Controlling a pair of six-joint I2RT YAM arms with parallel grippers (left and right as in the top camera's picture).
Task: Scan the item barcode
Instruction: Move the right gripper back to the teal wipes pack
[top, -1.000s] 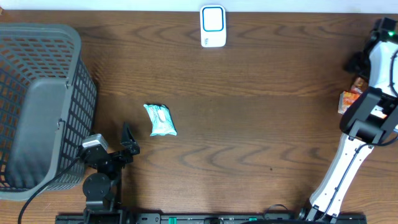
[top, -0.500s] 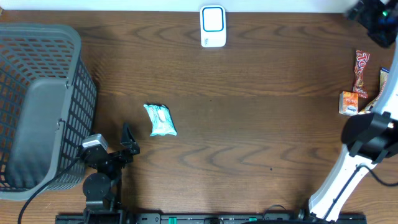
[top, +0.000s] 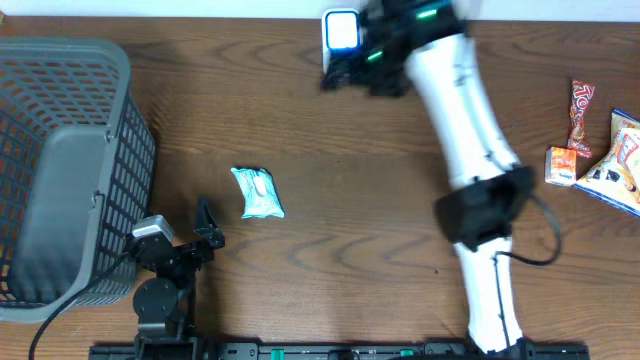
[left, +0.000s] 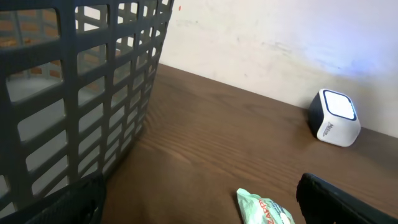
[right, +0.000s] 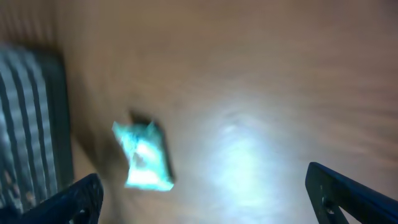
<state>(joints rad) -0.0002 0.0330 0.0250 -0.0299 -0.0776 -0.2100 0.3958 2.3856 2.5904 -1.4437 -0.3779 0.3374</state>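
Observation:
A teal snack packet (top: 258, 193) lies flat on the brown table, left of centre. It also shows in the left wrist view (left: 264, 209) and, blurred, in the right wrist view (right: 144, 158). The white scanner (top: 342, 32) with a blue face stands at the table's far edge, also seen from the left wrist (left: 336, 117). My left gripper (top: 205, 235) rests open and empty just below and left of the packet. My right gripper (top: 345, 72) is open and empty, blurred by motion, beside the scanner and well above the packet.
A large grey mesh basket (top: 60, 170) fills the table's left side. At the right edge lie a red wrapper (top: 581, 115), a small orange box (top: 561, 165) and a snack bag (top: 620, 165). The right arm stretches diagonally across the table's middle right.
The right arm has swung from the far right edge across to the scanner at top centre, uncovering the snacks at the right. The left arm and the packet have not moved.

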